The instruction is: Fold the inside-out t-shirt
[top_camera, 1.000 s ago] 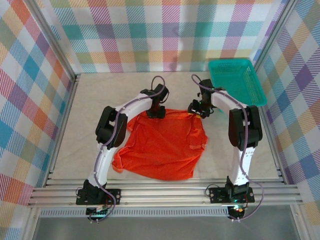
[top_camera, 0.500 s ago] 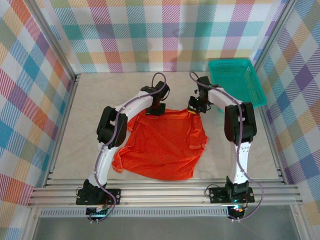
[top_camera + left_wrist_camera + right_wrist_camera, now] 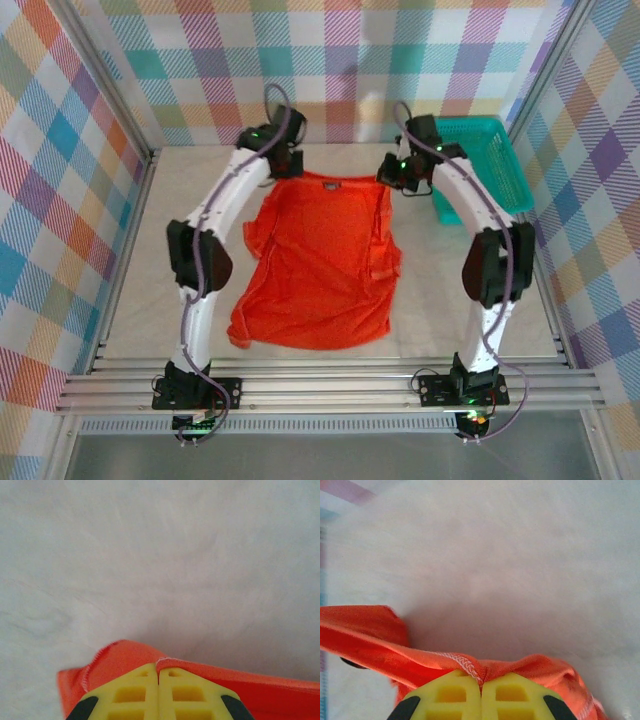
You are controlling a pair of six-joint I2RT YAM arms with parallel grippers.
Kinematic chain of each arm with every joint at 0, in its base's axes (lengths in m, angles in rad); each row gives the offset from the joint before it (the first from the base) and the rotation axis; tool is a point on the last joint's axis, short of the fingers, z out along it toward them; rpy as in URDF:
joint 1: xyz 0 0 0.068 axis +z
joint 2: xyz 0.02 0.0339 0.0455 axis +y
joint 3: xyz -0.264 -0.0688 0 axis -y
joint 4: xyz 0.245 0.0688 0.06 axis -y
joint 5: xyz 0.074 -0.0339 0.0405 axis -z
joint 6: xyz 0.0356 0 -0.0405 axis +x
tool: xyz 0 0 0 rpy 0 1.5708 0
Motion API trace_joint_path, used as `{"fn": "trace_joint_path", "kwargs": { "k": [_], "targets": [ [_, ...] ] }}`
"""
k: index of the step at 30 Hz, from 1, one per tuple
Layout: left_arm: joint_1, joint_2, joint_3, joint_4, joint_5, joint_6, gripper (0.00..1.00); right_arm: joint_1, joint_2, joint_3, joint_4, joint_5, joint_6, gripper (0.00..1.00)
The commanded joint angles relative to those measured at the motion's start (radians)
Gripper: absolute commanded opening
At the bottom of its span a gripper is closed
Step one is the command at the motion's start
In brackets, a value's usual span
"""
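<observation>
Left gripper (image 3: 159, 669) and right gripper (image 3: 481, 679) pinch the taut orange-red t-shirt (image 3: 320, 260).

You're looking at a bright orange-red t-shirt (image 3: 320, 260) with seams stitched in white, its top edge held up above a pale off-white surface (image 3: 430, 300). The basket (image 3: 485, 150) is teal. The walls (image 3: 60, 200) carry a pastel plaid. The jaws are yellow with black patches, and the arms (image 3: 225, 195) are white with black joints.

Both arms arch out toward twelve o'clock; left gripper (image 3: 283, 165) at eleven, right gripper (image 3: 393, 172) at one; each pair of jaws pinched together on the inside-out t-shirt (image 3: 320, 250).
</observation>
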Motion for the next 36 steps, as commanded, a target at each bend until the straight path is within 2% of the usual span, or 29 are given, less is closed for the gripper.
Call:
{"fn": "trace_joint_path", "kwargs": {
  "k": [1,7,13,18,23,28,33,36],
  "targets": [
    [0.009,-0.2,0.024,0.063,0.007,0.073,0.0,0.017,-0.138,0.096,0.064,-0.03,-0.01,0.0],
    [0.006,-0.455,-0.009,0.16,0.126,0.071,0.0,0.075,-0.289,0.209,0.098,-0.081,-0.069,0.0],
    [-0.054,-0.769,-0.181,0.292,0.234,0.062,0.0,0.212,-0.462,0.165,0.13,-0.101,-0.156,0.0],
    [-0.068,-0.893,-0.195,0.287,0.253,0.064,0.0,0.309,-0.609,0.109,0.17,-0.058,-0.198,0.0],
    [-0.07,-0.899,-0.139,0.261,0.226,0.083,0.0,0.325,-0.674,0.13,0.177,-0.016,-0.21,0.0],
    [-0.071,-0.82,-0.105,0.253,0.169,0.115,0.0,0.325,-0.6,0.205,0.117,0.07,-0.269,0.0],
    [-0.068,-0.658,-0.115,0.223,0.015,0.185,0.0,0.318,-0.488,0.191,0.104,0.22,-0.345,0.0],
    [-0.041,-0.526,-0.127,0.21,-0.075,0.219,0.0,0.274,-0.402,0.153,0.113,0.256,-0.361,0.0]
  ]
}}
